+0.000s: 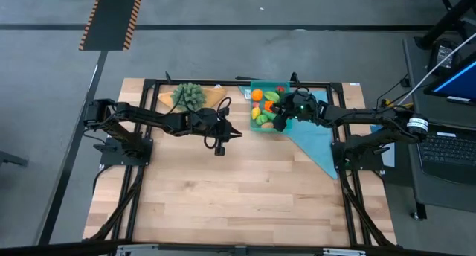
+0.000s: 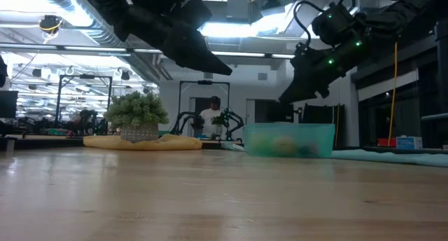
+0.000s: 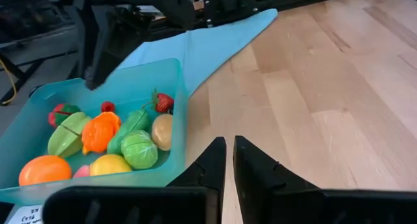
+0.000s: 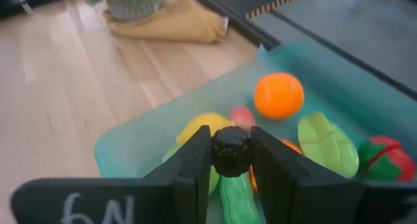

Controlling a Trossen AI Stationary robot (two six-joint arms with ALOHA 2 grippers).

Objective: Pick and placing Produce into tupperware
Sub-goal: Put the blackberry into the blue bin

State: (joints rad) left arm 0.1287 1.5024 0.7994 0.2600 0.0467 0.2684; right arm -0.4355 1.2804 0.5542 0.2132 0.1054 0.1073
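We see a robotics lab: exposed ceiling ducts (image 2: 77, 24), further robot arms on benches (image 2: 185, 122) with a person (image 2: 210, 115) beyond, hazard-striped floor tape (image 1: 111, 18), a laptop (image 1: 454, 81) alongside.

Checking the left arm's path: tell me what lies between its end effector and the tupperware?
Only bare wooden table separates the left end effector from the tupperware, per its wrist view.

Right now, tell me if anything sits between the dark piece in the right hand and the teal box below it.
Nothing visible does. The right hand grips the dark produce piece directly above the open tupperware, which has no lid; only the produce already inside lies beneath. The shut left hand hangs off to the side over bare table.
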